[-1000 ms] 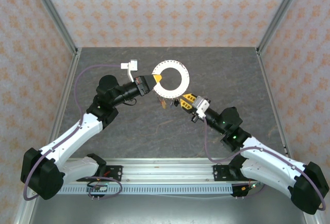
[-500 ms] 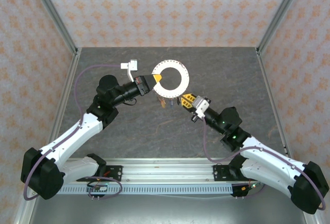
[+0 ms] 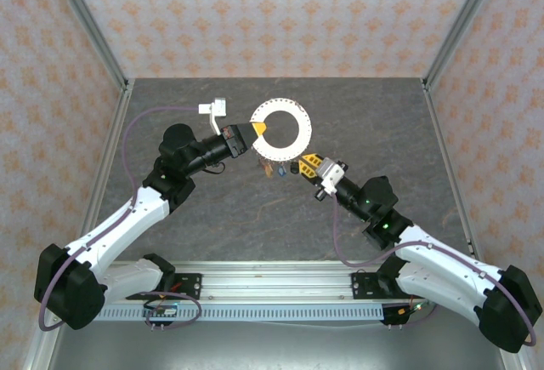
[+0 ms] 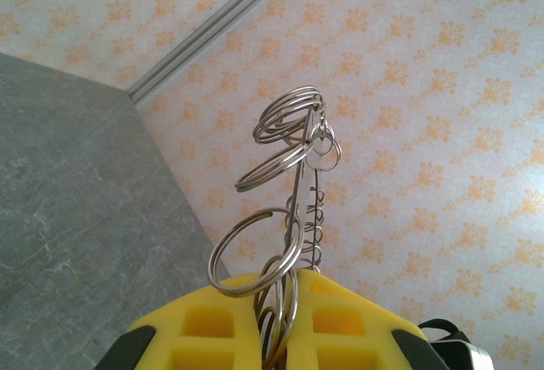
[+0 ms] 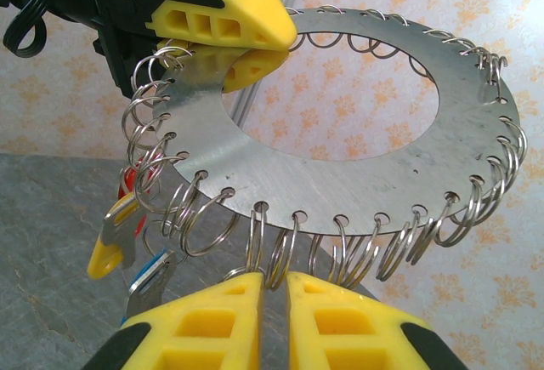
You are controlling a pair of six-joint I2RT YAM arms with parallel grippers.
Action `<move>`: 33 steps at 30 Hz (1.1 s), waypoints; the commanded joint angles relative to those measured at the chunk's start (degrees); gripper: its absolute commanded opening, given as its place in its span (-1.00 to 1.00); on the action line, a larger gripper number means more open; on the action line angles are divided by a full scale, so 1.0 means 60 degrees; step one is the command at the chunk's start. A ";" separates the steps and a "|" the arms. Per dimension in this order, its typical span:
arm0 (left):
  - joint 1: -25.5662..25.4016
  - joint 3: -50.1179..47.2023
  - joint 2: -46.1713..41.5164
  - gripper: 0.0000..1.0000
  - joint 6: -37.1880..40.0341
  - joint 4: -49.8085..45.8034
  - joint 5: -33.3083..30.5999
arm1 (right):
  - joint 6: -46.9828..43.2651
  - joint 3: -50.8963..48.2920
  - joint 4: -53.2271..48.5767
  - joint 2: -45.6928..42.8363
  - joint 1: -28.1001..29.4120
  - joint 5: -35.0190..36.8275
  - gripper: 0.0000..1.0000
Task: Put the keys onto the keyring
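My right gripper [image 5: 274, 292] is almost closed, its jaws a narrow slit apart. A wire loop [image 5: 270, 255] from the near rim of the keyring [image 5: 280, 174] hangs just beyond that slit, and I judge it not yet pinched. Just left of it, the keys [image 5: 109, 253] hang from neighbouring loops (a yellow head, a red one behind, a blue one beneath), above the worktop [image 5: 51, 208]. Beyond the loop lies the keyring itself, a flat perforated disc held in the air, roughly level. At its far-left rim my left gripper [image 5: 251, 40] is clamped tight on the disc edge, one finger above and one below.

The step in hand, as I judge it, is to pinch a key's loop and work it along the rim. To do it well:
1. Hold the left gripper rigid, since it is the disc's main support.
2. Move the right gripper in small arcs that follow the loop's curve. Straight pulls would tilt the disc or spring the wire.
3. Steer clear of the hanging keys so they do not snag adjacent loops.
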 commanded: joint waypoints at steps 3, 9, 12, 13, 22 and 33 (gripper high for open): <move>0.0042 0.0292 -0.0031 -1.00 -0.0070 0.0430 0.0018 | -0.0088 0.0254 0.0492 -0.0056 0.0052 0.0102 -0.72; 0.0042 0.0293 -0.0001 -1.00 -0.0080 0.0415 0.0027 | 0.0039 0.0282 0.0795 0.0082 0.0050 0.0190 -0.71; 0.0041 0.0307 0.0014 -1.00 -0.0097 0.0445 0.0025 | 0.0076 0.0332 0.0857 0.0199 0.0050 0.0163 -0.71; 0.0043 0.0299 0.0000 -1.00 -0.0111 0.0460 0.0015 | 0.0102 0.0342 0.0913 0.0242 0.0050 0.0148 -0.71; 0.0040 0.0292 -0.0017 -1.00 -0.0154 0.0511 -0.0019 | 0.0116 0.0343 0.1231 0.0457 0.0068 0.0273 -0.73; 0.0039 0.0223 0.0001 -1.00 -0.0290 0.0530 -0.0148 | 0.0175 0.0340 0.1270 0.0604 0.0101 0.0395 -0.87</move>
